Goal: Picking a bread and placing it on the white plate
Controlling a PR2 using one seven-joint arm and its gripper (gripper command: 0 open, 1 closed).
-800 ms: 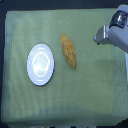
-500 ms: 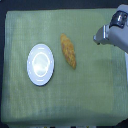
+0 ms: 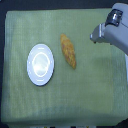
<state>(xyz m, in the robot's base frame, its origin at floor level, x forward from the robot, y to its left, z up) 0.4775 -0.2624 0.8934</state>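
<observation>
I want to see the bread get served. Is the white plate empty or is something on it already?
Empty. The white plate shows only its bare glossy surface, and the bread lies on the green cloth beside it, not touching.

one bread (image 3: 68, 50), one white plate (image 3: 40, 64), one green cloth (image 3: 90, 95), one hand (image 3: 94, 37)

One pale grey, boxy robot arm (image 3: 116, 31) entering from the exterior view's upper right corner, slanted down toward the left. Blunt grey gripper (image 3: 93, 36) at its end, hovering, holding nothing; jaw state too blurred to tell.
</observation>
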